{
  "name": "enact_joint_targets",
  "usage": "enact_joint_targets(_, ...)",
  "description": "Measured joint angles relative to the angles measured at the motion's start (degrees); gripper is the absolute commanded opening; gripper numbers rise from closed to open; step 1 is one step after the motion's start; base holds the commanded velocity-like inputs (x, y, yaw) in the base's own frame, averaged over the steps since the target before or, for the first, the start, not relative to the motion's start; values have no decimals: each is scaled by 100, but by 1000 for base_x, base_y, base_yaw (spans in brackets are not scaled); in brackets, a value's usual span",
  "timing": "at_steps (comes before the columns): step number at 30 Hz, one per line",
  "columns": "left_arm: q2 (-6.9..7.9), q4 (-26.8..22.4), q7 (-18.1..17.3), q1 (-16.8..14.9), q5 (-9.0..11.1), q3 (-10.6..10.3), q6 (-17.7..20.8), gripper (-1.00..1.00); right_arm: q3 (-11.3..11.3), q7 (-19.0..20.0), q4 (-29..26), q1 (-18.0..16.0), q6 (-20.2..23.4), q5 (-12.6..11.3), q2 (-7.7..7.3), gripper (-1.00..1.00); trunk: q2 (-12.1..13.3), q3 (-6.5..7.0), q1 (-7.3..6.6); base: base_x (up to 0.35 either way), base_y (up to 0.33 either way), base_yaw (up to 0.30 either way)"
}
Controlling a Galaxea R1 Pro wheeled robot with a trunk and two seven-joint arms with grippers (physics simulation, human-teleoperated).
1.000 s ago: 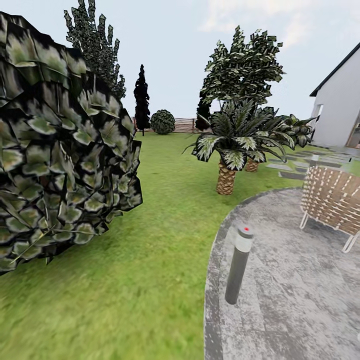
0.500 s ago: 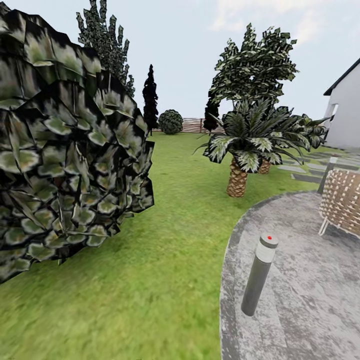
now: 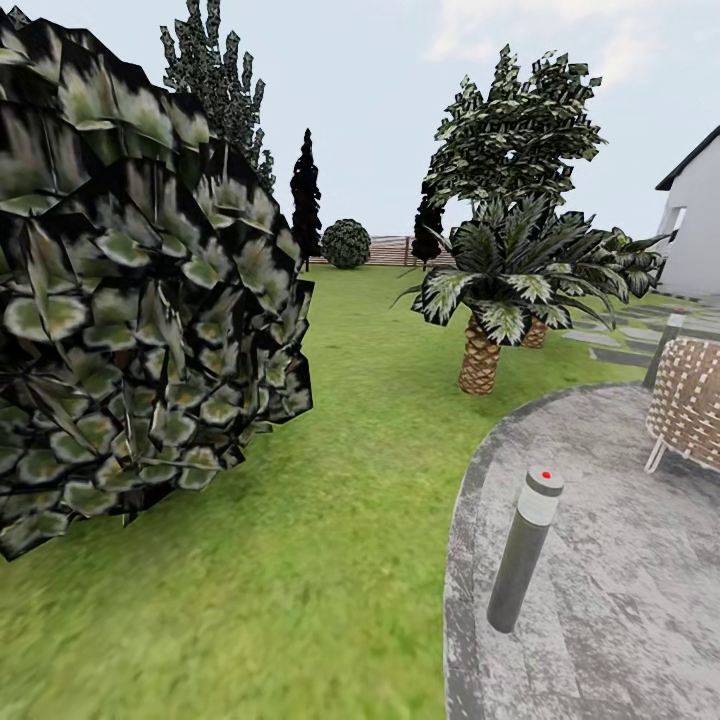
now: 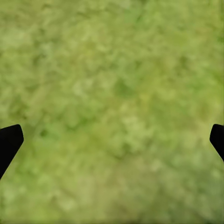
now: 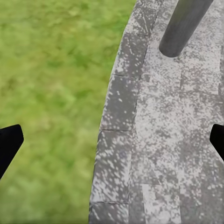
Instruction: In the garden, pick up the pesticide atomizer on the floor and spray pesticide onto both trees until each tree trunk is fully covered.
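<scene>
Atomizer first, and you cannot see it yet: no small black bottle with a red top turns up on the lawn or the paving, so you are at the searching-and-driving step, nothing picked up. Nearest to you, the left gripper hangs over bare grass with its two dark fingertips wide apart and nothing between them; the right gripper is likewise spread and empty, poised over the curved edge where the grey stone paving meets the lawn. Just ahead on that paving stands one grey post lamp with a red dot on its cap; don't take it for the bottle. To your left one large leafy bush blocks much of the outlook. Further right sits one woven chair, cut off by the frame edge. Beyond it are two short palms, one behind the other, and behind them one taller leafy tree, its trunk hidden. Far off I count two dark cypresses, one round shrub and the slat fence. Your next move, I judge, is to turn or roll on until the bottle shows.
</scene>
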Motion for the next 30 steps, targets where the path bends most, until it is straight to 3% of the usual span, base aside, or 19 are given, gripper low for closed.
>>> enact_joint_targets(17,9,-3,0,0,0,-2,-7,100,0,0,0,0,0,0,0,100,-120,-54,66,0,0,0)
enact_joint_targets(30,9,0,0,0,8,2,-4,100,0,1,0,0,3,0,0,100,-640,-287,351,0,0,0)
